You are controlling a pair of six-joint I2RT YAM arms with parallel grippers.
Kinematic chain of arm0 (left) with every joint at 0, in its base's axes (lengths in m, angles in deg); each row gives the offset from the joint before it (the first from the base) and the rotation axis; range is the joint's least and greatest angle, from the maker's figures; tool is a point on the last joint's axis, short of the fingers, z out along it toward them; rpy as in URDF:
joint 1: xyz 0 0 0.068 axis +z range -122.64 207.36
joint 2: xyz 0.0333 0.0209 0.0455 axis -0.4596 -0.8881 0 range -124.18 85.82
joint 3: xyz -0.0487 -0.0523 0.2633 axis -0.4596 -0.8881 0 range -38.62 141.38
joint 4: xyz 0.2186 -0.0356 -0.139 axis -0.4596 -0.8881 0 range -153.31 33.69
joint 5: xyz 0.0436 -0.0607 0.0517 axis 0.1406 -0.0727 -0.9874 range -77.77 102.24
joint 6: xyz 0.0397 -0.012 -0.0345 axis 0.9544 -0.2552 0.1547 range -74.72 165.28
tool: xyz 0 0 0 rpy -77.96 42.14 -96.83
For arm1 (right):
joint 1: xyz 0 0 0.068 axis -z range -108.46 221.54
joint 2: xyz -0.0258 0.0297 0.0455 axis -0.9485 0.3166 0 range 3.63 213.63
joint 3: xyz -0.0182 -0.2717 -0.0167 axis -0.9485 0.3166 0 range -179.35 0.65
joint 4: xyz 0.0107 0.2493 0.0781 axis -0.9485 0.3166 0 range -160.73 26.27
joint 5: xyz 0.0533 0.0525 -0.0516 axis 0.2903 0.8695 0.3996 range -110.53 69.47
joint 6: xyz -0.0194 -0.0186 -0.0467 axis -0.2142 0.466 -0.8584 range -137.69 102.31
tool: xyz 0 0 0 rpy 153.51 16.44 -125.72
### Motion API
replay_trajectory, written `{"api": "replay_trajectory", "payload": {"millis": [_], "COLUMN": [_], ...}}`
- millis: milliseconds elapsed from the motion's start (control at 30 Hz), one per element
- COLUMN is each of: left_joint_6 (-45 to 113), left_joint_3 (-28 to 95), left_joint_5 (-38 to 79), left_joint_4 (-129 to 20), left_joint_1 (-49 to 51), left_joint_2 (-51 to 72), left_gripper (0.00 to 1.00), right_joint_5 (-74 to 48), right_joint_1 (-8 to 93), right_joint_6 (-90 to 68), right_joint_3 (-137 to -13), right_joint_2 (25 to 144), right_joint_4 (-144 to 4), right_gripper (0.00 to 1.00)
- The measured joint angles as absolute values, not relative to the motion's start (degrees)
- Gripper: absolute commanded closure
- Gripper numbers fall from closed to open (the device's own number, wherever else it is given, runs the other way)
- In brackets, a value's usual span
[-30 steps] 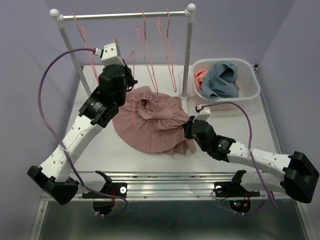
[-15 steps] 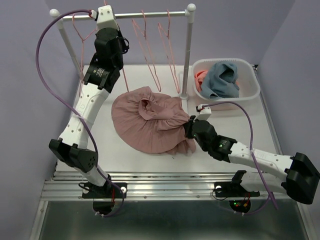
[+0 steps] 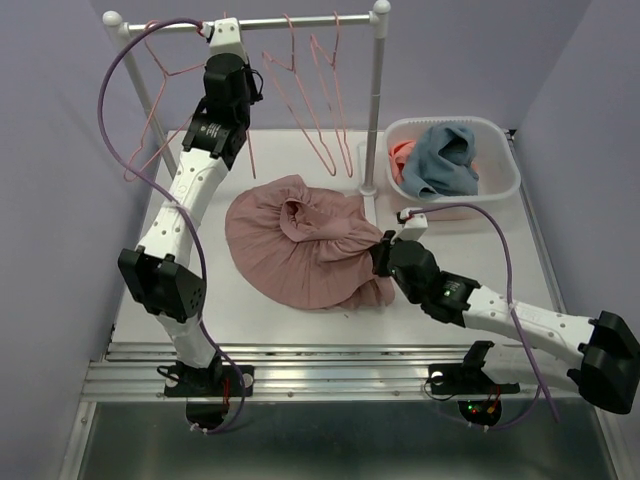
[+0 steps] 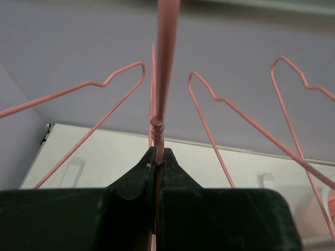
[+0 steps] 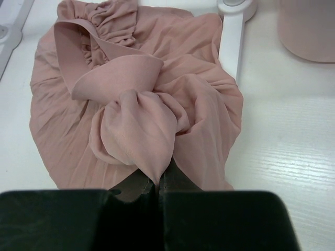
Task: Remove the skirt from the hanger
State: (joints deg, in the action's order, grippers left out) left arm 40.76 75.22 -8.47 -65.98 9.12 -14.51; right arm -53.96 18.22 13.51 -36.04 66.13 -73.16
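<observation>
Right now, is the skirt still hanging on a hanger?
No, the skirt lies bunched on the table, while the hanger in the left jaws is up by the rail.

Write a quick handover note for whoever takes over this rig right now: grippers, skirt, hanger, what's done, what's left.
The left gripper has its jaws shut on the pink wire hanger, held up by the rail; whether it is hooked on, I cannot tell.
The right gripper has its jaws shut on a fold of the pink skirt, low over the table.
The skirt lies bunched on the table with no hanger in it.
Done: skirt off the hanger.
Left: probably hang the hanger on the rail, then release both.
</observation>
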Motion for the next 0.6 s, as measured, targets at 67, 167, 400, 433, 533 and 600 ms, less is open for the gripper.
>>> {"api": "replay_trajectory", "payload": {"millis": [67, 167, 400, 433, 533, 600], "left_joint_6": [40.3, 39.45, 36.02, 35.43, 33.92, 32.55], "left_joint_3": [73.43, 69.45, 59.22, 57.08, 52.62, 49.63], "left_joint_5": [-8.06, -6.66, -3.75, -3.36, -1.68, -0.15], "left_joint_4": [-65.04, -62.35, -62.14, -62.14, -62.11, -61.76], "left_joint_1": [9.12, 9.12, 9.12, 9.14, 9.23, 9.23], "left_joint_2": [-14.18, -12.09, -5.38, -4.11, -1.09, 1.51], "left_gripper": [0.96, 0.57, 0.01, 0.01, 0.01, 0.01], "right_joint_5": [-53.96, -53.99, -59.21, -60.56, -67.17, -71.12], "right_joint_1": [18.22, 18.22, 18.22, 18.22, 18.7, 21.1], "right_joint_6": [13.05, 12.02, 5.84, 4.7, 0.48, -3.32], "right_joint_3": [-36.04, -36.06, -42.82, -44.46, -51.1, -58.4], "right_joint_2": [65.06, 63.42, 61.08, 60.95, 61.26, 62.46], "right_joint_4": [-72.88, -72.68, -68.22, -68.11, -67.57, -67.28], "right_gripper": [0.99, 0.99, 0.99, 0.99, 0.99, 0.99]}}
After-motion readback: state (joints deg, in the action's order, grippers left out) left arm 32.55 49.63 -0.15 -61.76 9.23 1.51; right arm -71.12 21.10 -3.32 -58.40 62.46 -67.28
